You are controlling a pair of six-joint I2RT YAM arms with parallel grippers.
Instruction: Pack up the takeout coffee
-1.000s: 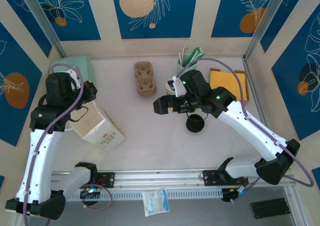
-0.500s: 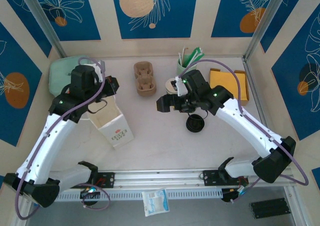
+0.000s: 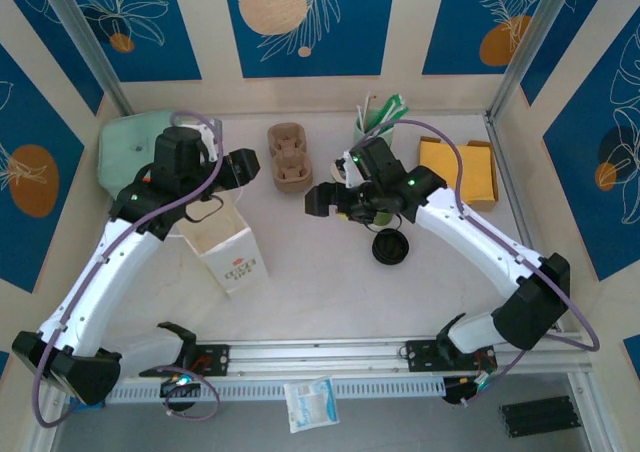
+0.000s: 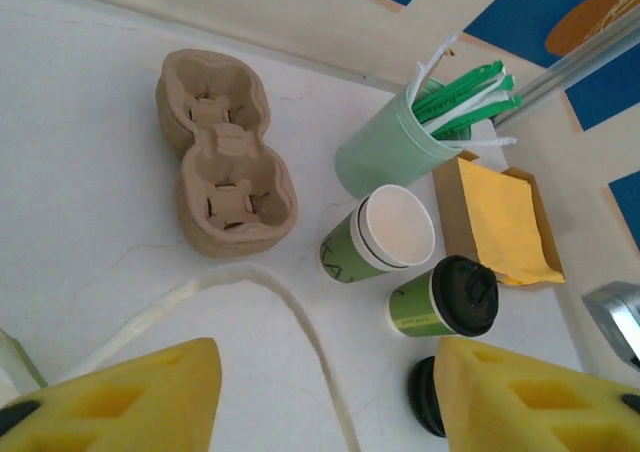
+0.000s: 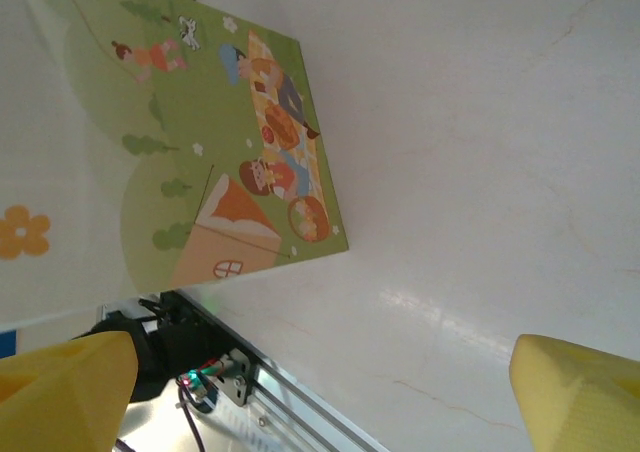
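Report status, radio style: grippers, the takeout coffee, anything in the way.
Left gripper open; right gripper open. Takeout coffee upright, lidded, not gripped. Two nested lidless cups stand close beside it; bag handle lies before left gripper.

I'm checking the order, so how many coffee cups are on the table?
3: two nested open cups beside the straw holder, and a lidded cup next to them. The right arm may hide more.

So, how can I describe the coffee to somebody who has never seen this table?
Find the tall mint-green straw cup at the back of the table, beside the tray of yellow paper. Three small green-banded paper cups stand just in front of it. The coffee is the one closed with a round black lid; its two nested neighbours are open on top.
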